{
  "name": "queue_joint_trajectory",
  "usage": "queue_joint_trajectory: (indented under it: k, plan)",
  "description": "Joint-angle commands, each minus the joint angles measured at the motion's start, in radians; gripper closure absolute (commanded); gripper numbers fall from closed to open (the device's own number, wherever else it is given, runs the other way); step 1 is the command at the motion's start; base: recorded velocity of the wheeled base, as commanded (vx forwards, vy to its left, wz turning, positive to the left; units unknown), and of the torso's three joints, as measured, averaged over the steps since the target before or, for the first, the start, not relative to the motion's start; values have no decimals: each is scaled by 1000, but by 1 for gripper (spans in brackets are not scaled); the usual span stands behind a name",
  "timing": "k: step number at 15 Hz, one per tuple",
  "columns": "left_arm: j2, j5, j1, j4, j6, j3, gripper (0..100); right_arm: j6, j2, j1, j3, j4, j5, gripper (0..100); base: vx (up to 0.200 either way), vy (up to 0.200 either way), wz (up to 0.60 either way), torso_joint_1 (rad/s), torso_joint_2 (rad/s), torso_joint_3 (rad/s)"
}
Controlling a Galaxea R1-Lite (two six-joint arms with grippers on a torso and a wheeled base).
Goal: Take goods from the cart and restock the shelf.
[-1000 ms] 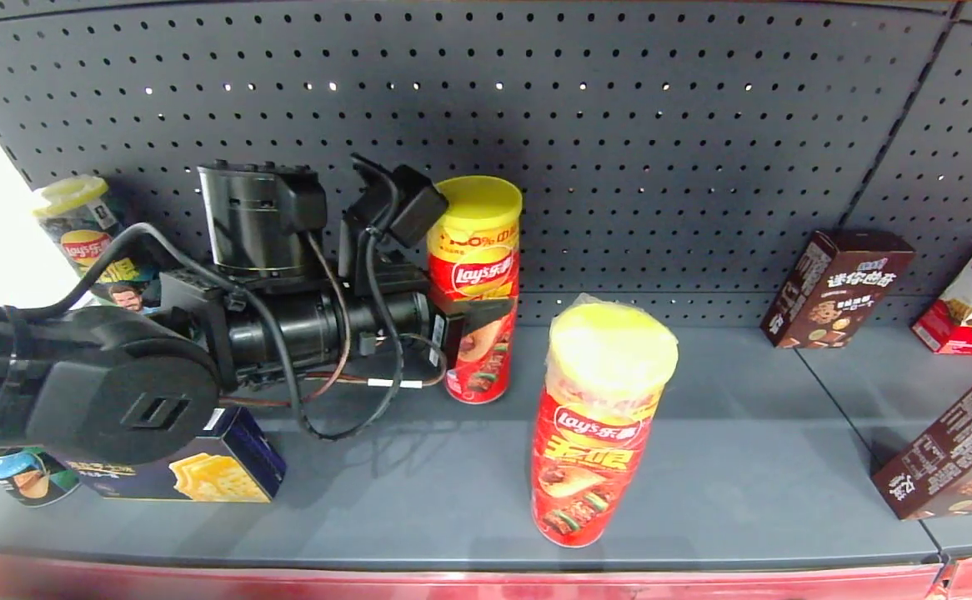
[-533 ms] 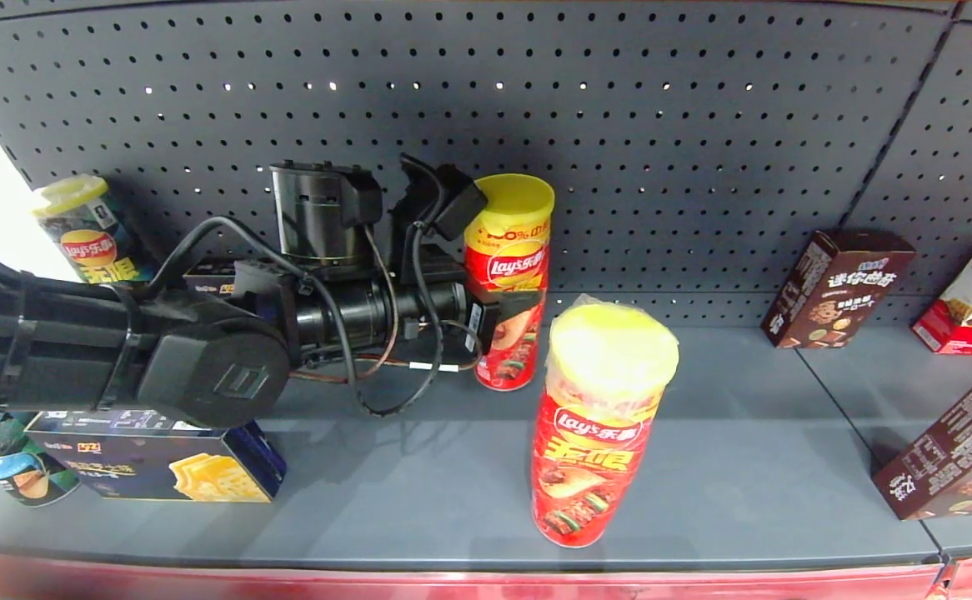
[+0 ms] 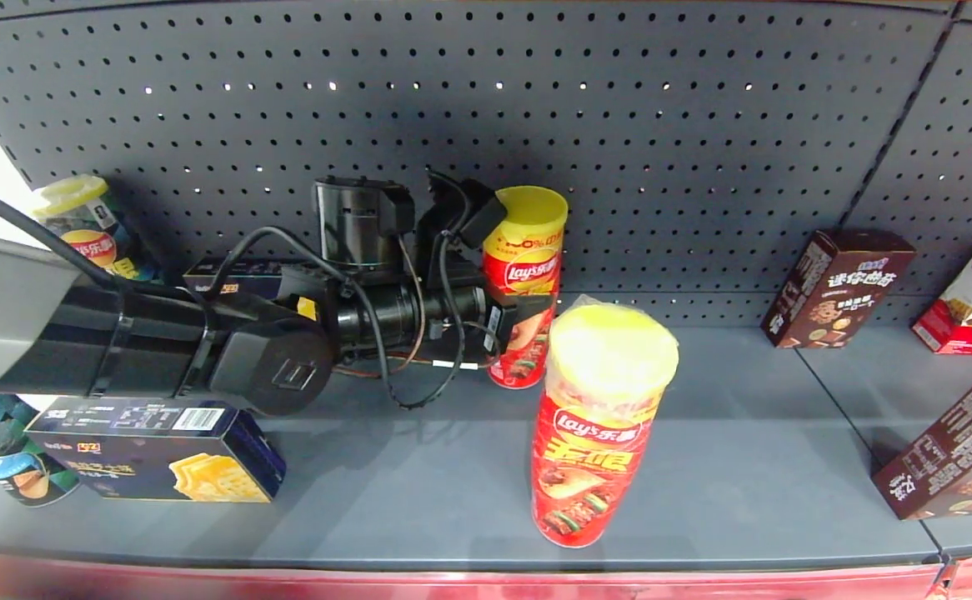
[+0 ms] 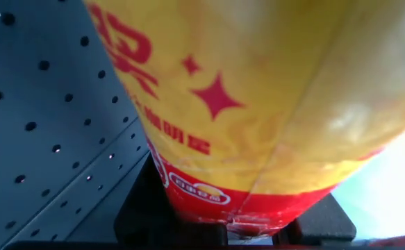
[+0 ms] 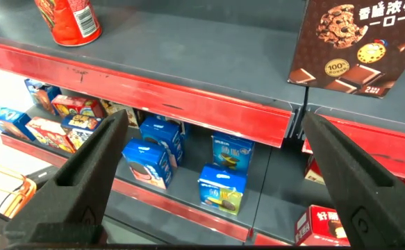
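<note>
Lightness is the likely mark of the chip can (image 3: 526,292): a tall tube with a yellow lid, probably stiff enough round its wall to bear a firm squeeze, yet easy to dent if pinched hard. Its contents are surely brittle, and its glossy skin may slip. Tall and narrow, it would tip readily, so the best hold seems to be across the middle of the body, clear of the lid. That is about where the left tool (image 3: 521,315) has it: closed on the red lower half, with a dark pad lying across the print. The chip can is behind the front can (image 3: 598,425) and a little to its left, upright with a slight lean. Its base is at or just above the shelf (image 3: 744,467); whether it touches I cannot tell. The left arm comes in from the front can's left, stretched nearly level over the shelf, with the tool pointing sideways at the tube. The left wrist view looks along the tube's yellow and red wall, with the pegboard (image 4: 42,104) close beside it. The right tool (image 5: 216,118) is spread wide and holds nothing, lower than the front can and out before it.
</note>
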Motion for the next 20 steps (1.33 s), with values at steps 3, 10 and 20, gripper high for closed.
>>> queue_joint_trajectory:
  k: [3, 10, 20]
  plan:
    - [46, 1, 4, -1, 1, -29, 100, 0, 2, 0, 0, 0, 0, 0, 0, 0, 0, 0, 0, 0]
    - [89, 4, 1, -38, 2, -65, 100, 0, 2, 0, 0, 0, 0, 0, 0, 0, 0, 0, 0, 0]
    - [-114, 23, 2, -150, -4, 201, 0, 0, 2, 0, 0, 0, 0, 0, 0, 0, 0, 0, 0, 0]
